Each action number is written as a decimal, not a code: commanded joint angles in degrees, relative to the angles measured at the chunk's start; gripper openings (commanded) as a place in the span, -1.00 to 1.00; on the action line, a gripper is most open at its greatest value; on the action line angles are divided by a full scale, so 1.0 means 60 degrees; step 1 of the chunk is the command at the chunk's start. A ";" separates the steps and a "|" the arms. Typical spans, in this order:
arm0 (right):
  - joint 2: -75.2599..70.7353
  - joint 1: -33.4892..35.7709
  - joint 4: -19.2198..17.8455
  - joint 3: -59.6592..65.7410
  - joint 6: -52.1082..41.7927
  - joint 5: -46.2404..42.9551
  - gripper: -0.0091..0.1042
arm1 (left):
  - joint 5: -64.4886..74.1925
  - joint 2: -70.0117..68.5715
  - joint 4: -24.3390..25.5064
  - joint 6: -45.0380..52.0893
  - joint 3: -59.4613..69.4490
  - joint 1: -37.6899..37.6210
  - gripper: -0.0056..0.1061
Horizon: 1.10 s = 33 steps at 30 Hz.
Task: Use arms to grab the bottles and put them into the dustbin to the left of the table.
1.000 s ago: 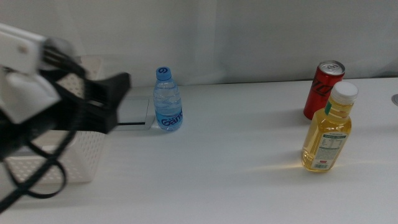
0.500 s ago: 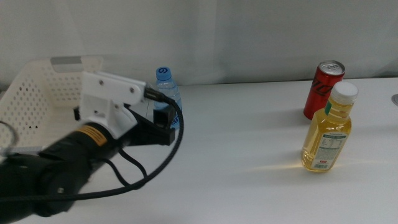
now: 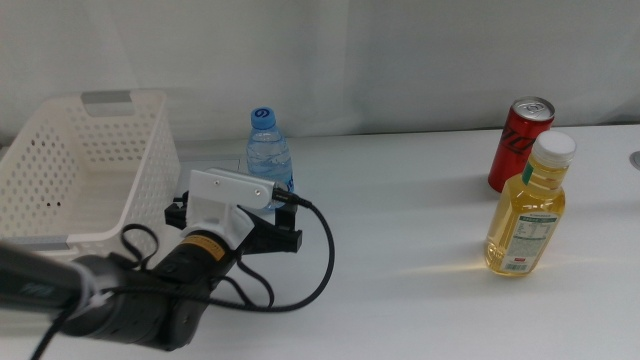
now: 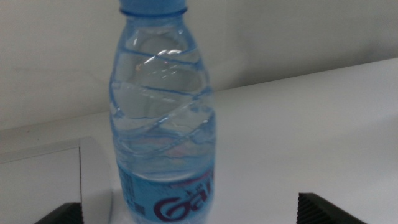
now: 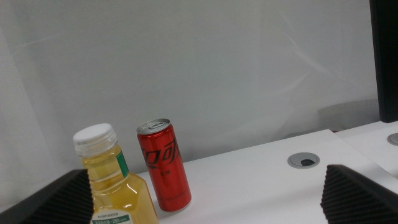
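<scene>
Water bottle (image 3: pixel 269 160): upright on the table (image 3: pixel 400 290), at 12 o'clock from the left gripper, just beside the dustbin's near corner; not yet held.
Left gripper (image 4: pixel 199 211): at the bottle's mid-height, jaws spread wide with the bottle (image 4: pixel 165 106) still ahead of the fingertips, no contact visible.
Dustbin (image 3: pixel 75 165): white perforated basket at 9 o'clock of the bottle, no bottle visible inside.
Yellow bottle (image 3: pixel 528 208), red can (image 3: pixel 518 143): at 3 o'clock, well apart from the water bottle, close beside each other.
Right gripper (image 5: pixel 205 193): waiting, out of the middle view, jaw tips wide apart, facing the yellow bottle (image 5: pixel 115 180) and can (image 5: pixel 163 165).
Risk: closing may tip the light bottle; a slip would roll it.
Labels: blue label with partial lettering, unreadable; can script stylised, not legible.
</scene>
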 commanded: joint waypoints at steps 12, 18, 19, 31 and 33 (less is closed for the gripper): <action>-0.0330 -0.0079 -0.0061 0.0076 -0.0015 0.0008 0.98 | -0.0440 0.1680 -0.1183 0.0273 -0.2111 -0.0064 0.73; -0.0330 -0.0079 -0.0003 0.0076 -0.0015 0.0008 0.98 | -0.0692 0.2297 -0.1794 0.0538 -0.2692 -0.0064 0.73; -0.0330 -0.0079 0.0012 0.0076 -0.0015 0.0008 0.98 | -0.0692 0.2357 -0.1808 0.0538 -0.2751 -0.0064 0.73; -0.0330 -0.0079 0.0012 0.0076 -0.0015 0.0053 0.98 | -0.0805 0.3004 -0.2563 0.0538 -0.3416 -0.0064 0.69; -0.0330 -0.0079 0.0035 0.0076 -0.0015 0.0053 0.98 | -0.0804 0.3103 -0.2722 0.0559 -0.3454 -0.0064 0.69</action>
